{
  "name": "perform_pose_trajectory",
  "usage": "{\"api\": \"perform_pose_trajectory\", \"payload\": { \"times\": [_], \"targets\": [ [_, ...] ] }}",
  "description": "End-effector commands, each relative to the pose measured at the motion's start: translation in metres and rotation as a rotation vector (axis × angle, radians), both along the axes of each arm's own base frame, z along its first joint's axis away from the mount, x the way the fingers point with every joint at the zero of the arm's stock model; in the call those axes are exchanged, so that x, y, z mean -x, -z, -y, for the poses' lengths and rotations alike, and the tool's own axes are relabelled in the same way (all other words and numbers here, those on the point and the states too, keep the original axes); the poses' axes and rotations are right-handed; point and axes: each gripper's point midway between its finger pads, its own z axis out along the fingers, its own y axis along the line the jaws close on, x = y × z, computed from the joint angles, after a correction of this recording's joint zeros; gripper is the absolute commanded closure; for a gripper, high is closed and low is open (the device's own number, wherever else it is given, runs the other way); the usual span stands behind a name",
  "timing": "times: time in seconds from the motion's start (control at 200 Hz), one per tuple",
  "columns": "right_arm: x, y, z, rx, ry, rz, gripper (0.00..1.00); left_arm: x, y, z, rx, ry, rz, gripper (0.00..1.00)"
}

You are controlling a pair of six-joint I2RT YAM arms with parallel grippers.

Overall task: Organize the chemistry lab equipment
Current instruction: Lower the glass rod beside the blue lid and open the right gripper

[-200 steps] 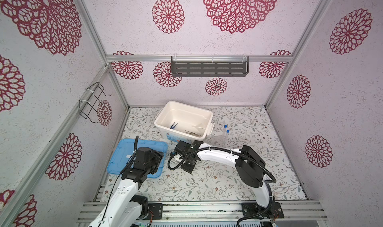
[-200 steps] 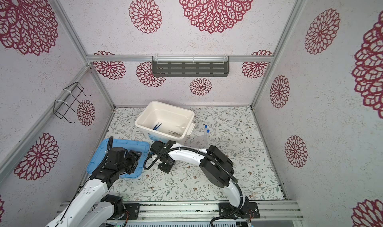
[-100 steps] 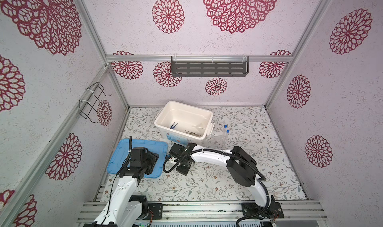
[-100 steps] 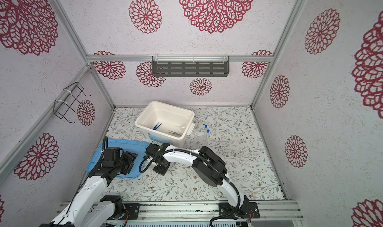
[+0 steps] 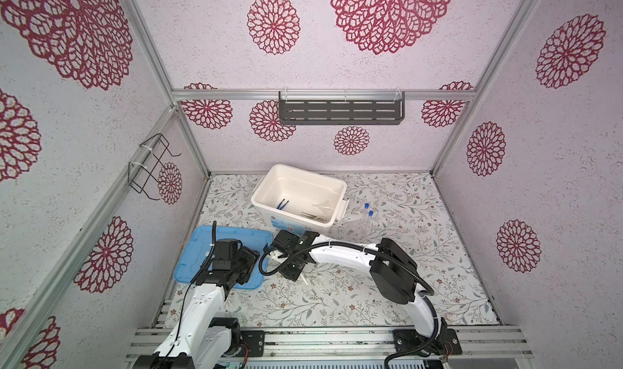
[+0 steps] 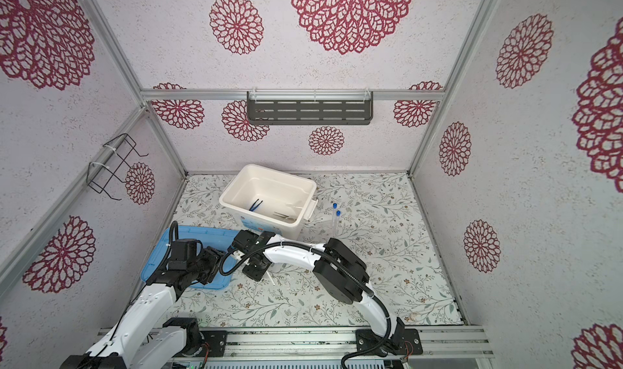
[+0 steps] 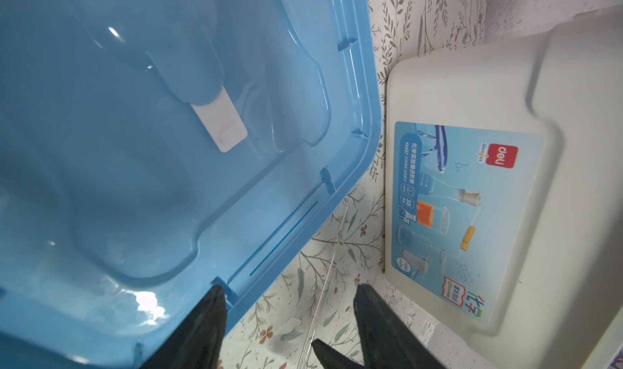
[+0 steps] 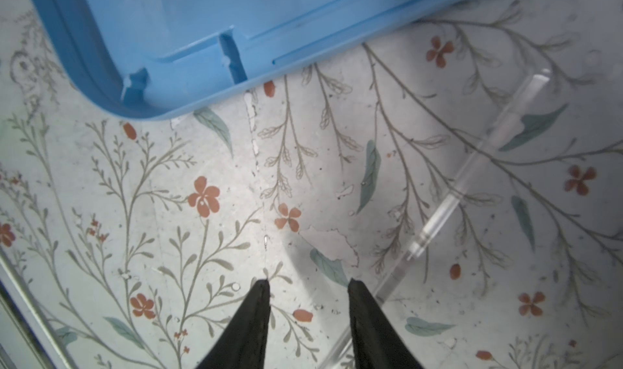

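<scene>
The clear rod [image 8: 438, 212] — partly behind the right claw [image 8: 306, 280] — runs off frame.

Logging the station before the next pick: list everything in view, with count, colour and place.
box: one, white, open, back middle of the table
lid: one, blue, on the table, left and in front of the box
blue tweezers: one, blue, inside the box
metal tweezers: one, grey, inside the box
test tubes: two, clear, blue caps, right of the box
rod: one, clear, on the table beside the lid
shelf: one, grey, back wall
wire rack: one, black, left wall
table: one, floral cover
left gripper: black, open, over the edge of the lid
right gripper: black, open, beside the rod
</scene>
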Motion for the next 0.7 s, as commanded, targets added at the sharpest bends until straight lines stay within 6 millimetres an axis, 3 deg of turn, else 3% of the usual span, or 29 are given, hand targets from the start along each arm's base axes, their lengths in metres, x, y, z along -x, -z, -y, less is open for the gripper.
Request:
{"api": "perform_pose_trajectory", "payload": {
  "times": [0.0, 0.26, 0.395, 0.696],
  "targets": [
    [-0.020, -0.018, -0.001, -0.037, 0.054, 0.043, 0.56, 0.004, 0.002, -0.004, -0.009, -0.012, 0.004, 0.35],
    [-0.053, -0.022, 0.025, 0.013, 0.201, 0.092, 0.58, 0.005, 0.001, -0.004, -0.009, -0.010, 0.003, 0.35],
    [-0.053, -0.013, 0.043, 0.079, 0.220, 0.114, 0.58, 0.005, 0.000, -0.004, -0.006, -0.007, 0.005, 0.35],
    [-0.046, -0.029, 0.077, 0.062, 0.280, 0.142, 0.58, 0.007, 0.000, -0.006, -0.017, -0.008, 0.001, 0.35]
  ]
}}
